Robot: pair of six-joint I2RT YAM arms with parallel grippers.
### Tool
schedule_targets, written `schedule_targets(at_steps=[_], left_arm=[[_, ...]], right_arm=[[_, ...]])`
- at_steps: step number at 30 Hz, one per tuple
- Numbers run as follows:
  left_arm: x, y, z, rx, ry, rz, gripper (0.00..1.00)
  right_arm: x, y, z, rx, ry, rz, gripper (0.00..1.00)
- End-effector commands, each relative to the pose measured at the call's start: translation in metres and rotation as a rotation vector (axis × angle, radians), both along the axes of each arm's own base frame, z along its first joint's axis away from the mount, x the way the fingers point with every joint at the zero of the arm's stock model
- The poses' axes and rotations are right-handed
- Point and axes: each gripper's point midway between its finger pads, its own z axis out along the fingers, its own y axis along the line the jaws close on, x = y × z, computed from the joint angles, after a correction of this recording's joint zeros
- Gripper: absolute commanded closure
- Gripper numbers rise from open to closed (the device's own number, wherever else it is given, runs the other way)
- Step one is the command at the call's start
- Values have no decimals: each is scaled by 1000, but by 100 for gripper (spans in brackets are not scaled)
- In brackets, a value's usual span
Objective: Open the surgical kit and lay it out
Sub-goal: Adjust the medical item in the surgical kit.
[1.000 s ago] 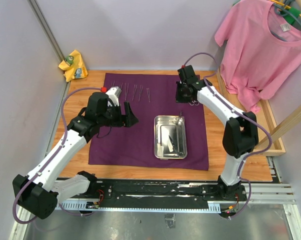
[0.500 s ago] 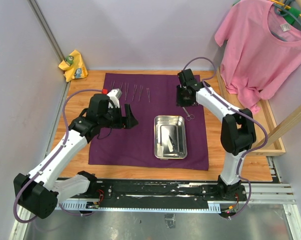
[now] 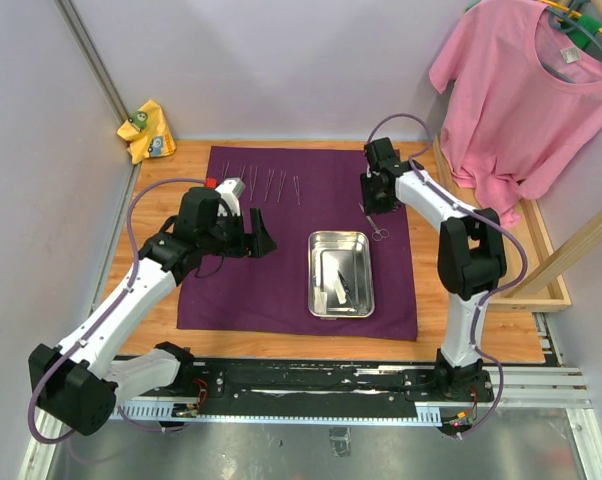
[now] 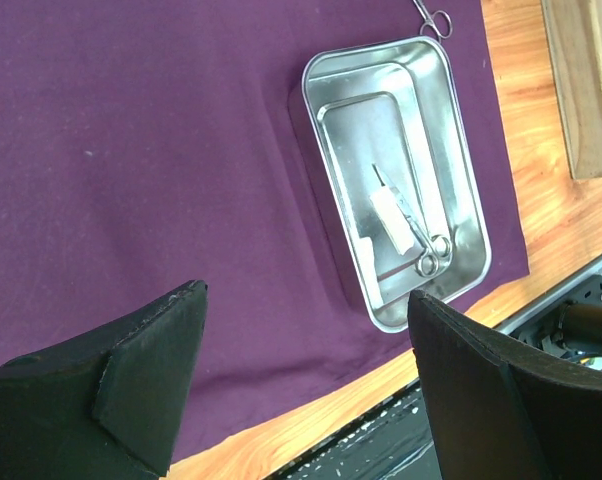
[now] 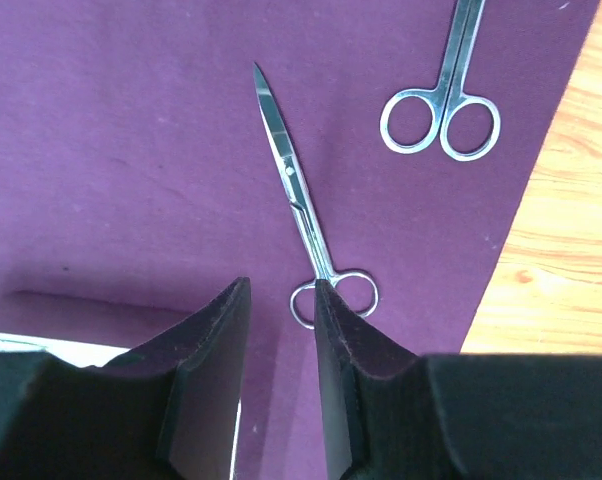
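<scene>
The dark purple cloth (image 3: 241,285) lies spread flat on the wooden table. The steel tray (image 3: 316,272) sits on its right half and holds scissors (image 4: 424,250) and a white gauze piece (image 4: 391,222). Several slim instruments (image 3: 266,183) lie in a row along the cloth's far edge. My right gripper (image 3: 379,198) hovers over the cloth's far right part, slightly open and empty. One pair of scissors (image 5: 306,215) lies just beyond its fingertips, and a second pair (image 5: 446,110) lies farther off near the cloth edge. My left gripper (image 3: 259,235) is wide open and empty, left of the tray (image 4: 311,85).
A pink T-shirt (image 3: 526,90) hangs at the back right over a wooden frame (image 3: 541,250). A yellow rag (image 3: 146,130) sits at the back left corner. Walls close in the table on the left and at the back.
A pair of scissors now lies on the cloth by the tray's far right corner, let go by my right gripper, which has come down and moved a little to the right. My left arm has barely moved.
</scene>
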Motion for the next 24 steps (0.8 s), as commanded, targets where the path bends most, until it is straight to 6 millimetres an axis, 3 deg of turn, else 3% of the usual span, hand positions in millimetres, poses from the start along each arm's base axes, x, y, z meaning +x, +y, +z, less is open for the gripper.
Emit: schedule_targets(at_steps=[1,10,24], left_arm=[[4,-4,9,-3,-26,-17,14],[7,-7,8,2,-17,-21,14],[10,-7,8,4,-15,-20,14]], right_arm=[[0,-16,-20,-77,65,27,67],[-7,-29,-41,-108,143,11,67],[-7,-28,-64,-104,206,31,68]])
